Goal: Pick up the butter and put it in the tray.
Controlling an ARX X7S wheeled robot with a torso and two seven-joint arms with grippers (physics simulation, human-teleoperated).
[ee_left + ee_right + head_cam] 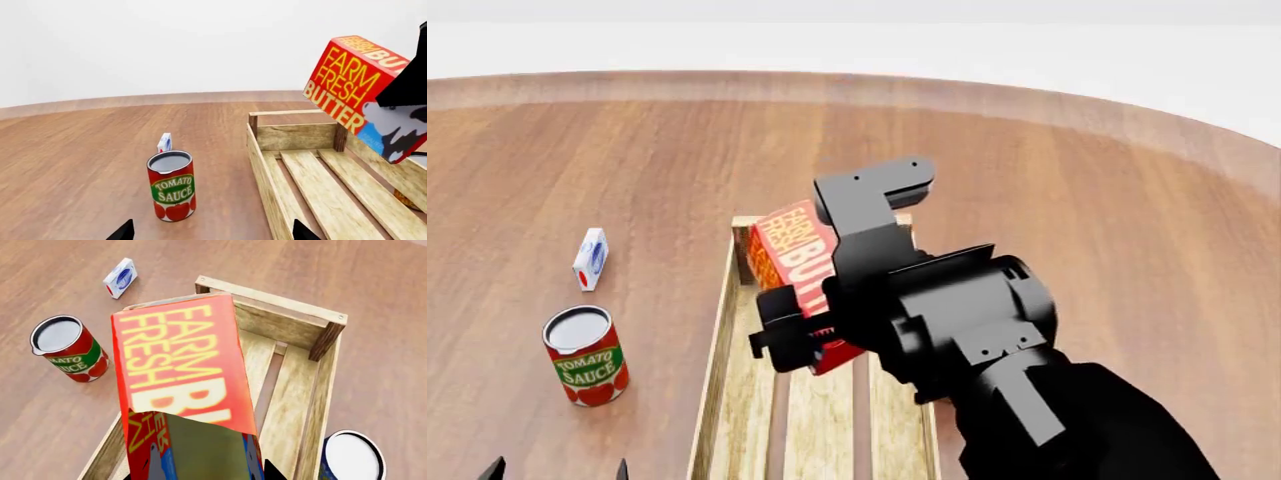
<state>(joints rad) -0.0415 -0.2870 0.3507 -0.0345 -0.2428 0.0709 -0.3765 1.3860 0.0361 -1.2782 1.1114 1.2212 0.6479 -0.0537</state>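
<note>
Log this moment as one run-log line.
phase: carry | right claw: shut on butter | butter: tilted, above tray | left claw: open, idle near tomato sauce can

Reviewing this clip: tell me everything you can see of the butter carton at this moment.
The butter is a red-orange rectangular carton with yellow and white "FARM FRESH BUTTER" lettering and a cow picture on a blue corner. It looks like printed cardboard, undamaged. The right gripper holds it tilted in the air above the tray, its jaws clamped on its lower end. Nothing else touches it.
</note>
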